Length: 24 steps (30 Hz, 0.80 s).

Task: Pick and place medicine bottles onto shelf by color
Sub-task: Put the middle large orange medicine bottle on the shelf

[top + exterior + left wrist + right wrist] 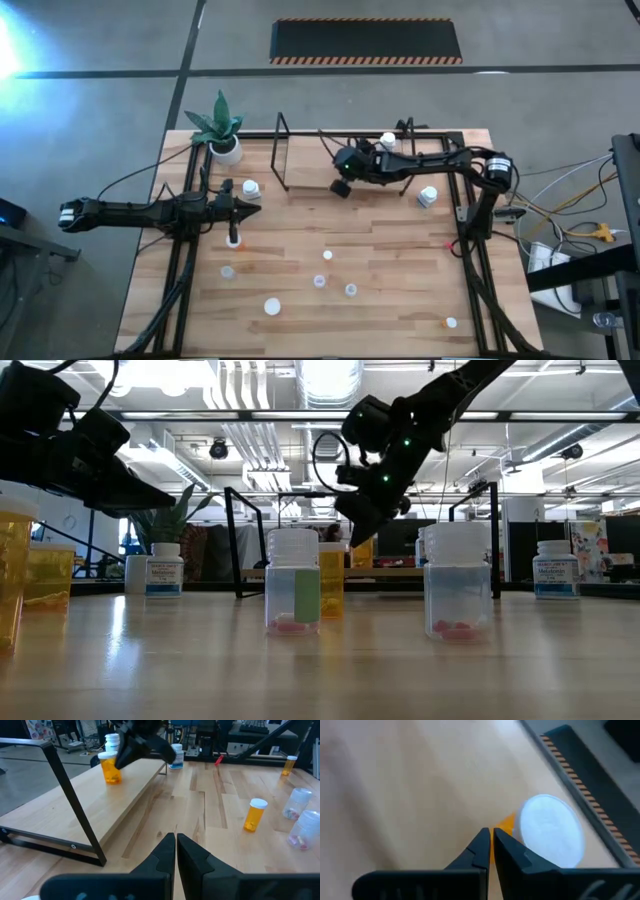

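The shelf [300,160], a pale board in a black wire frame, stands at the table's far middle; it also shows in the left wrist view [95,805]. An orange bottle with a white cap [110,767] stands upright on the board. My right gripper [342,186] is shut and hovers just above and beside that bottle [551,830]. My left gripper [252,208] is shut and empty, left of the shelf, a little above the table; it also shows in its own wrist view [176,845]. Several small bottles stand on the tabletop, among them an orange one [255,815] and two clear ones [300,802].
A white pot with a green plant [222,140] stands at the far left corner. White bottles stand at the shelf's left [250,188], right [428,196] and far side [387,140]. Other bottles are scattered over the near half [320,281]. Cables lie off the table's right edge.
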Tool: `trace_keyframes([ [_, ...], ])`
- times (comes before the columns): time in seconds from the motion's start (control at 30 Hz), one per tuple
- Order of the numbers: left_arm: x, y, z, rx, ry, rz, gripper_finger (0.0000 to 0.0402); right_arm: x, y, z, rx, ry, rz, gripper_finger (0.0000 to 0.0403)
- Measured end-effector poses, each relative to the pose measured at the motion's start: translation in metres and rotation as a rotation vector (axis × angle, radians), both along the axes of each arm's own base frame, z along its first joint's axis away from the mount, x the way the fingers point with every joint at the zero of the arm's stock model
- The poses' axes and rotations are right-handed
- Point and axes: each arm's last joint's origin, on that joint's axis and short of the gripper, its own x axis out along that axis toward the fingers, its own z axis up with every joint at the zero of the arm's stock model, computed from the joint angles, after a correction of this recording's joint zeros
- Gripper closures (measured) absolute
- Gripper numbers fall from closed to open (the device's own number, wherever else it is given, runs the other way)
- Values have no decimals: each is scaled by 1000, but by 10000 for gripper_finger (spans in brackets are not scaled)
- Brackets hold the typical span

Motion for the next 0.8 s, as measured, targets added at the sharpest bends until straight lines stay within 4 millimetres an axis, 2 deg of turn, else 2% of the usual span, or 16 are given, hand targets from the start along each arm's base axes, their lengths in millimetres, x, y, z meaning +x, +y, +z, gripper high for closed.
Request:
trace_keyframes([
  [0.37, 0, 0, 0, 0, 1, 0, 402, -14, -34, 1, -25, 25, -69, 390],
  [0.8, 0, 0, 0, 0, 1, 0, 402, -21, -50, 2, -63, 60, -45, 390],
])
